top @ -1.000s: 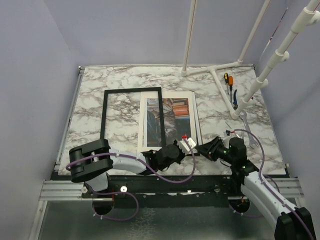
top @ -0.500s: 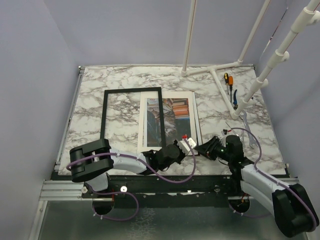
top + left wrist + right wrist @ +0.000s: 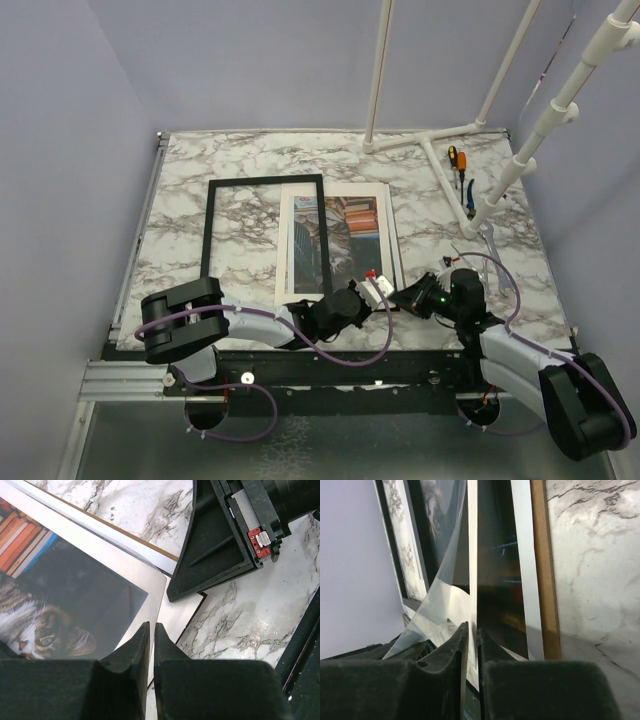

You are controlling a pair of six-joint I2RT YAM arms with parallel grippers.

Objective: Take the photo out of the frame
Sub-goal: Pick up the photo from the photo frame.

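1. Against the frame a second ago, the right arm has folded in closer: its elbow sits higher and its wrist is a little further left. The left arm and the flat items lie as they did.
2. The left claw point(image 3: 151, 627) is closed to a thin slit, with the white margin of the photo point(image 3: 75, 590) running into the gap at its near right corner.
3. The right claw point(image 3: 471, 627) is just as narrow, pinching a thin white-edged sheet seen edge-on, apparently that same corner of the photo.
4. The photo is a glossy print of a grey tabby with orange book spines, its corner lifted and slightly curled.
5. It lies on the middle part of the marble surface point(image 3: 250, 155), overlapping the right side of the frame point(image 3: 207, 230), a thin black rectangle open to the marble.
6. Under the photo are a matte white sheet point(image 3: 175, 612) and a brown backing board point(image 3: 541, 555).
7. A clear film point(image 3: 445, 580) curls up beside the pinched edge.
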